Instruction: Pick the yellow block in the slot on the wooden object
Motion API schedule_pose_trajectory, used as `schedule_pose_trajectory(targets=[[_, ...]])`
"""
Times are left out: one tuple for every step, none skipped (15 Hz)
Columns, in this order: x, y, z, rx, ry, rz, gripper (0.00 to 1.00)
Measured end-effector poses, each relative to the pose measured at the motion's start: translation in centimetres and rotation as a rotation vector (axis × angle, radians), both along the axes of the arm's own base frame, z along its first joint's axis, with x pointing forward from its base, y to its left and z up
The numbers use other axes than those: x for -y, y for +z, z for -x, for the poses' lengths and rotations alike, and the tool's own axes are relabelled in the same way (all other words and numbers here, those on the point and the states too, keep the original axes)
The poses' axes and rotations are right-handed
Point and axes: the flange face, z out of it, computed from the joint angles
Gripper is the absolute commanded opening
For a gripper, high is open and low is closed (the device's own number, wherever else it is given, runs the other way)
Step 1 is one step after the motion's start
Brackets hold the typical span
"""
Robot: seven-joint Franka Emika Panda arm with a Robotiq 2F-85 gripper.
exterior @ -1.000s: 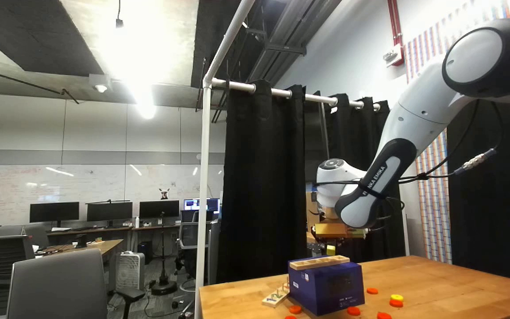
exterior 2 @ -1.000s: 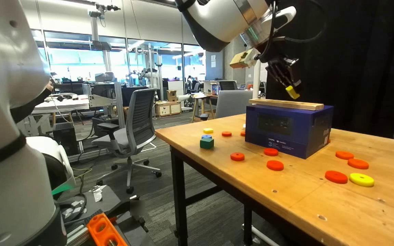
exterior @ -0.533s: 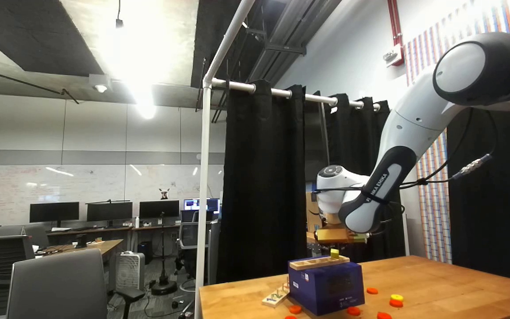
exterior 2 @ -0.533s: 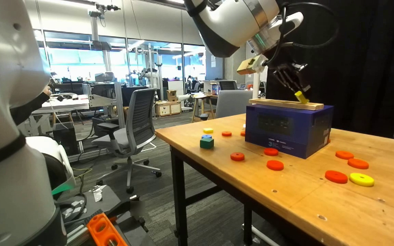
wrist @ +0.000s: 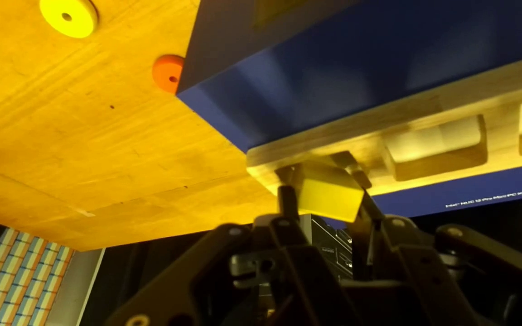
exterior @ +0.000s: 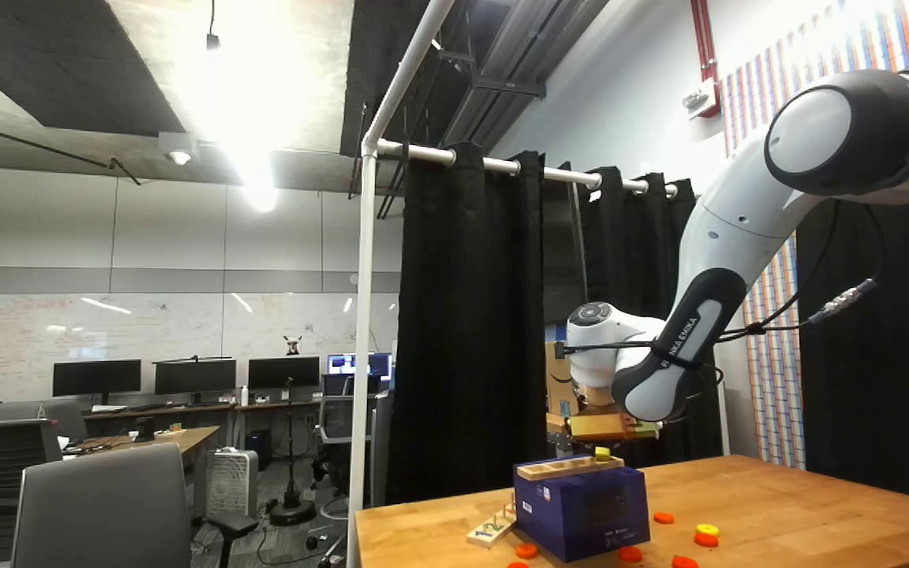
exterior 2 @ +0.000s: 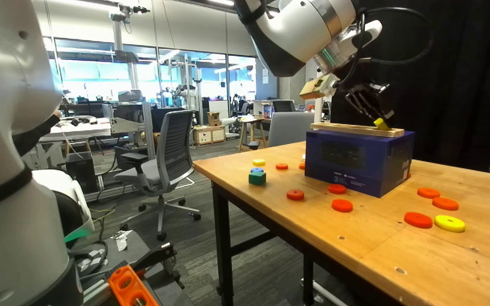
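The wooden object appears to be a pale wooden bar with a row of slots (wrist: 505,120). It lies on top of a dark blue box (wrist: 356,81) and shows in both exterior views (exterior: 570,468) (exterior 2: 347,128). My gripper (wrist: 326,188) is shut on the yellow block (wrist: 331,199), with a finger on each side. The block (exterior 2: 382,124) is tilted, and its lower part is at the end slot of the bar. The block and fingertips hide most of that slot, so I cannot tell how deep it sits. The neighbouring slot holds no block.
Orange discs (exterior 2: 342,205) and a yellow disc (exterior 2: 449,223) lie on the table around the box. A green block (exterior 2: 257,178) stands near the table edge. A small wooden peg board (exterior: 492,527) lies beside the box.
The arm has moved down and toward the bar's end, carrying the yellow block. The block was above the bar and now meets its end slot. The bar has shifted very slightly at most.
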Motion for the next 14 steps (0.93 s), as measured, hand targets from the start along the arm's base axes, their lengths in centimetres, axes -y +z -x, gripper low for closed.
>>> schedule_pose_trajectory(targets=[[-0.01, -0.01, 0.0, 0.0, 0.002, 0.002, 0.09], [-0.01, -0.01, 0.0, 0.0, 0.003, 0.002, 0.09], [-0.02, -0.01, 0.0, -0.001, 0.005, 0.003, 0.09], [-0.04, -0.02, 0.0, -0.002, 0.009, 0.004, 0.08], [-0.1, -0.03, -0.02, -0.006, 0.022, 0.007, 0.43], [-0.17, 0.0, -0.06, -0.014, 0.042, 0.01, 0.59], [-0.2, 0.05, -0.1, -0.027, 0.064, 0.013, 0.64], [-0.25, -0.08, -0.1, -0.045, 0.084, 0.012, 0.73], [-0.21, 0.0, -0.16, -0.058, 0.1, 0.013, 0.8], [-0.16, 0.05, -0.2, -0.07, 0.116, 0.013, 0.88], [-0.09, 0.09, -0.23, -0.081, 0.129, 0.012, 0.95], [-0.04, 0.1, -0.24, -0.091, 0.14, 0.011, 1.0], [0.0, 0.09, -0.24, -0.1, 0.149, 0.008, 1.0], [0.04, 0.05, -0.23, -0.109, 0.158, 0.006, 1.0]])
